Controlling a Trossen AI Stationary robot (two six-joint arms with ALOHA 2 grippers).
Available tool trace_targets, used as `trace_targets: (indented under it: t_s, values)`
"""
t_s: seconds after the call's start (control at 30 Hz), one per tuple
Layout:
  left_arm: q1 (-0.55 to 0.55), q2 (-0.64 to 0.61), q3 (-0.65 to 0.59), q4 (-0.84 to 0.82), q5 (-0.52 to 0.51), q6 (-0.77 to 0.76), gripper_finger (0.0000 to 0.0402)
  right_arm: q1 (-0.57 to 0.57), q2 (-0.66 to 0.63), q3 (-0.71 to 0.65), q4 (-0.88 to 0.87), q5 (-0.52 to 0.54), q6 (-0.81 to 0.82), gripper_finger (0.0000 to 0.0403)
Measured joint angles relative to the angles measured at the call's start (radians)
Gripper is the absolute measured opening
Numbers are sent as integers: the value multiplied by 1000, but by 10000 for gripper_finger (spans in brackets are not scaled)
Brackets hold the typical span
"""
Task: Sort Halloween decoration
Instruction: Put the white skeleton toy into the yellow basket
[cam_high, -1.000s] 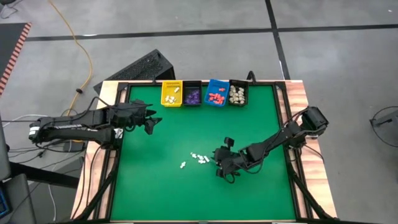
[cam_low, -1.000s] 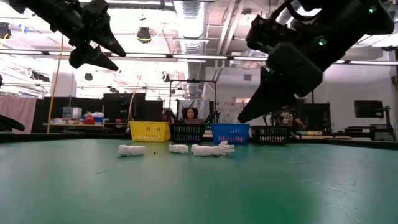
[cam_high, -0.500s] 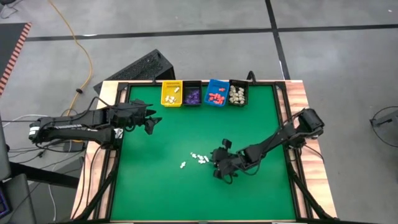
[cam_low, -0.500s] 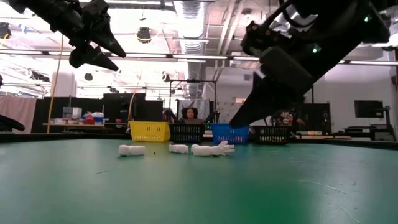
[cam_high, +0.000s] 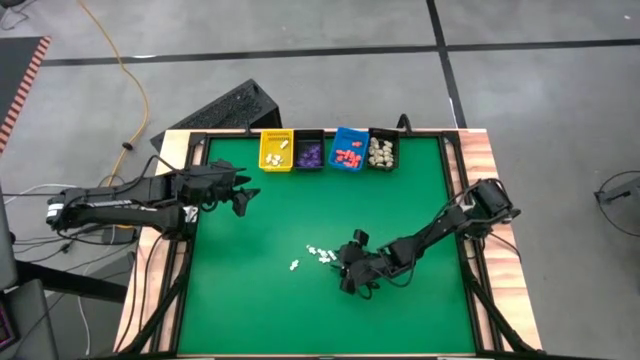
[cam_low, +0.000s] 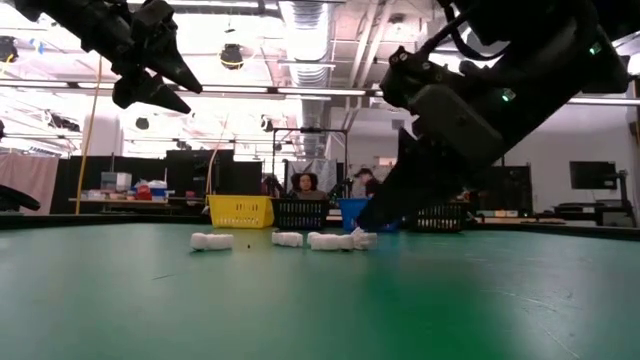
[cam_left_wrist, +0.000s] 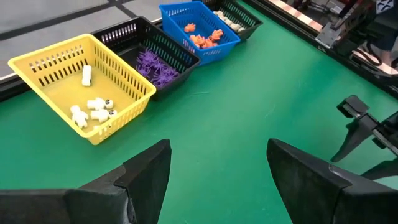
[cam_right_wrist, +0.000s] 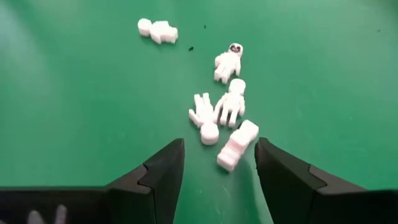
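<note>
On the green worktop (cam_high: 260, 220), four bins line the far edge while five small white figurines (cam_right_wrist: 229, 106) lie loose at mid-table. The right gripper (cam_right_wrist: 214, 165) hangs spread, empty, over the nearest; the left gripper (cam_high: 243, 196) waits spread. Light, rigid, likely slippery: pinch across the torso.

Five small white figurines (cam_right_wrist: 224, 118) lie flat on the green table near its middle: four huddle in a loose cluster (cam_high: 322, 254), two of them touching, and a fifth one (cam_right_wrist: 157, 30) lies apart to the left and nearer. The sorted pieces sit in the bins along the far edge: white ones (cam_left_wrist: 91, 109) in the yellow bin, purple ones (cam_left_wrist: 156, 65) in the black bin beside it, orange-red ones (cam_left_wrist: 202, 37) in the blue bin, and cream-beige ones (cam_high: 381, 152) in the rightmost black bin.
</note>
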Motion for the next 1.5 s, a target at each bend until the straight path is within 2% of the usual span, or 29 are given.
trace_targets:
  t_s: [0.43,0.6,0.73,1.0,1.27,1.5]
  values:
    - [0,0,0,-4,-13,0,256,-51,52,0,5,1,68,205]
    - [0,2,0,-9,-14,1,256,-44,66,3,-19,16,140,198]
    - [0,2,0,-9,-14,0,256,-44,75,3,-31,31,190,161]
    - [0,2,0,-8,-14,-2,256,-46,74,2,-34,59,323,51]
    - [0,2,0,-8,-13,-8,256,-92,19,-1,-34,40,294,43]
    - [0,2,0,-8,-13,-20,256,-228,-95,-1,4,44,150,43]
